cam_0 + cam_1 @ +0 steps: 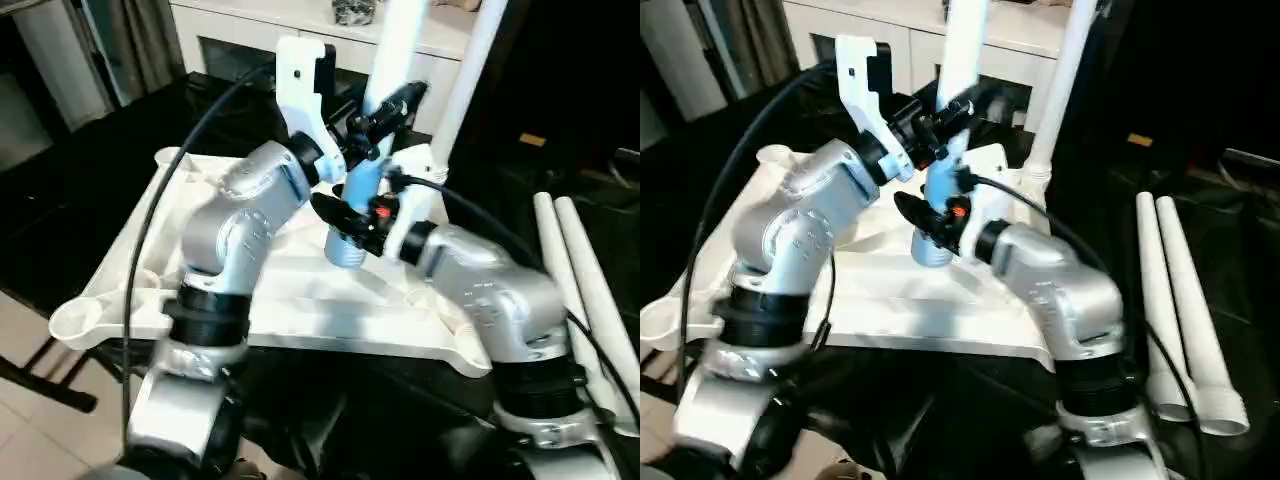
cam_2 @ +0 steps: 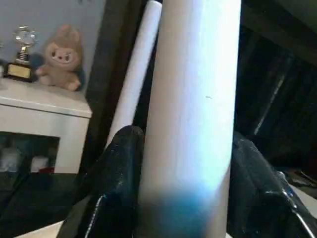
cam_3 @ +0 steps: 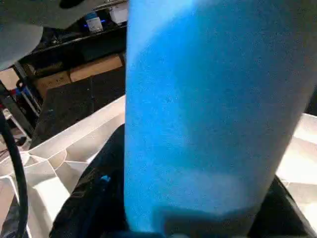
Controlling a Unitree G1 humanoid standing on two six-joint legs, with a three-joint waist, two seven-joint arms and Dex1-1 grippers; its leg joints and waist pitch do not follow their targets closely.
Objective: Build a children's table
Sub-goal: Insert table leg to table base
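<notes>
while the tabletop (image 1: 300, 300) lies ribbed side up on the dark surface (image 1: 330, 410), with a round socket (image 1: 75, 322) at its near left corner, both arms reach over it toward the middle. the left gripper (image 1: 385, 110) comes in from the left, its black fingers (image 2: 116, 168) closed on either side of an upright white leg (image 1: 392, 60), holding it partway up. just below, the right gripper (image 1: 345, 215) clamps the same leg lower down, near its foot; its wrist view has the tube pressed between the dark fingers (image 3: 94, 193), with the tabletop's ribs beside it. the leg's lower end (image 1: 930, 250) sits over the middle of the tabletop; whether it touches the plastic, i cannot tell. right of it, a second leg (image 1: 465, 80) stands upright at the far right corner of the tabletop. further right, two more legs (image 1: 1180, 310) lie side by side on the dark surface, apart from the tabletop, flared ends toward the robot. behind, a white cabinet (image 1: 890, 40) runs along the back.
</notes>
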